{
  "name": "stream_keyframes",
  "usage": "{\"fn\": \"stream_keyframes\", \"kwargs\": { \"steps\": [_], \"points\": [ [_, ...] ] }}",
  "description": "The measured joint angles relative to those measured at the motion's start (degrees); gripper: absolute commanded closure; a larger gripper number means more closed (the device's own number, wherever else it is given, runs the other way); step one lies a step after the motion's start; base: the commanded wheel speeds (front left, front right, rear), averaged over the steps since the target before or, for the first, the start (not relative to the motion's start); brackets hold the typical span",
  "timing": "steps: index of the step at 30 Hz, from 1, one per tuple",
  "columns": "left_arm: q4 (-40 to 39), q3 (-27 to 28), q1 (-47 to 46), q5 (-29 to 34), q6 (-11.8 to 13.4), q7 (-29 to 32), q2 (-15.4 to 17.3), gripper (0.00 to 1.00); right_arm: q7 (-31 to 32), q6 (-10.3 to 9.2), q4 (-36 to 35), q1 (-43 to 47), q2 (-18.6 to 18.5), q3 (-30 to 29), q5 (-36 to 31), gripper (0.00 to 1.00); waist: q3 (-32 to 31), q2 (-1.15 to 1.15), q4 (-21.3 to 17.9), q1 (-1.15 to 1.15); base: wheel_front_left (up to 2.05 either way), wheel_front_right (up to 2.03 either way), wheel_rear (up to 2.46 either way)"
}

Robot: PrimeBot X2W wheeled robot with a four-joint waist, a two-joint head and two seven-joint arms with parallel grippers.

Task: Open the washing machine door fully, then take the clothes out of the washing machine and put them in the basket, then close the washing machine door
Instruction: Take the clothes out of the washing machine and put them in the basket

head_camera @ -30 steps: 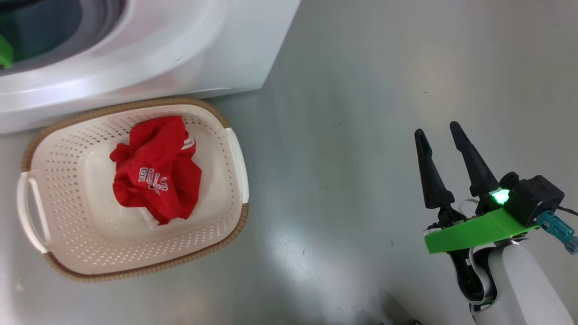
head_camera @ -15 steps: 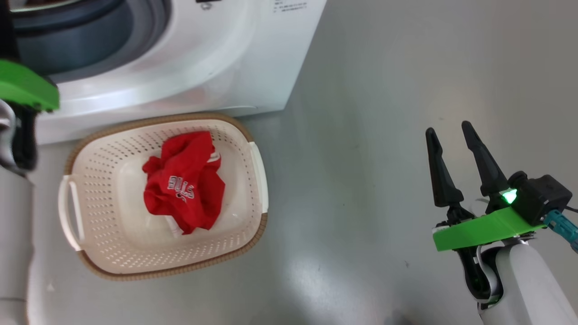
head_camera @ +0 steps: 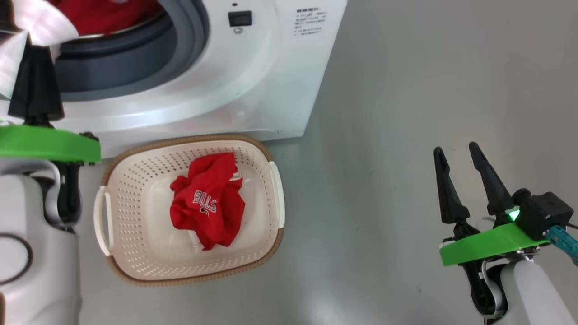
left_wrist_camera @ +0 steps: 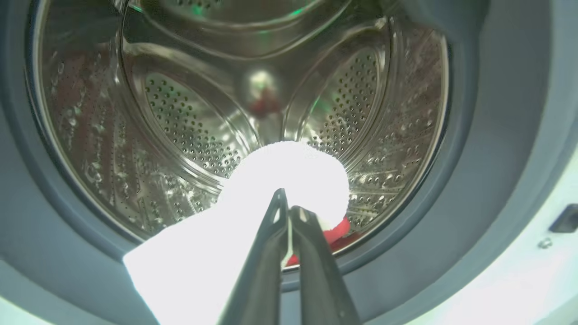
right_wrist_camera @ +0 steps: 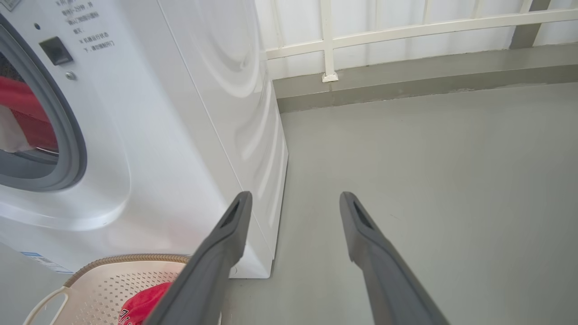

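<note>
Far left, at the mouth of the washing machine [head_camera: 253,81]: left hand [left_wrist_camera: 284,198] pressed together on a white cloth [left_wrist_camera: 253,216], pinched at a fold. Limp, bright to the point of glare, trailing down and away from the fingers. Likely to slip free on the way out, given so thin a pinch on so loose a piece. Likely also to drag across the grey rubber ring [left_wrist_camera: 469,189] and catch there if pulled low. Behind it, at the bottom of the steel drum [left_wrist_camera: 189,117], more red fabric [head_camera: 104,13], apt to be tugged along and spilled onto the floor [head_camera: 384,135] if tangled with the white one. Judged as unloading partly done.

Next, on the floor just in front of the machine's lower front edge: the basket [head_camera: 135,234], cream, perforated, brown-rimmed, upright. Inside, near the middle, a red jersey [head_camera: 207,210], crumpled in a heap, white lettering and a strip of white trim on show. Small target for a long dangling cloth. Easy to leave a tail draped over the rim if released too early or too close to the machine.

Far right, well apart from the basket, over bare floor: right hand [head_camera: 455,149], fingers spread apart, holding nothing.
</note>
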Motion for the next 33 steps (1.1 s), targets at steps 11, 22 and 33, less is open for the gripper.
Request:
{"fn": "stream_keyframes", "kwargs": {
  "steps": [11,22,33],
  "points": [
    [-14.57,1.24,8.92,0.89,-0.05,0.0,-2.6,1.0,0.0,0.0,0.04,1.4,-0.01,-0.94,-1.37,0.0,-2.37,0.0,1.2,0.0,0.0,0.0,0.0],
    [-30.29,1.92,14.64,-0.15,-0.05,0.0,-3.77,1.0,0.0,0.0,-0.15,1.94,0.0,-1.34,-1.47,0.0,-2.14,0.0,2.28,0.0,0.0,0.0,0.0],
    [-38.83,1.48,18.61,-0.31,-0.05,-0.18,-5.37,1.0,0.0,0.0,-0.41,1.83,-0.01,-1.36,-1.64,0.0,-0.45,0.0,2.81,0.0,0.0,0.0,0.0]
  ]
}}
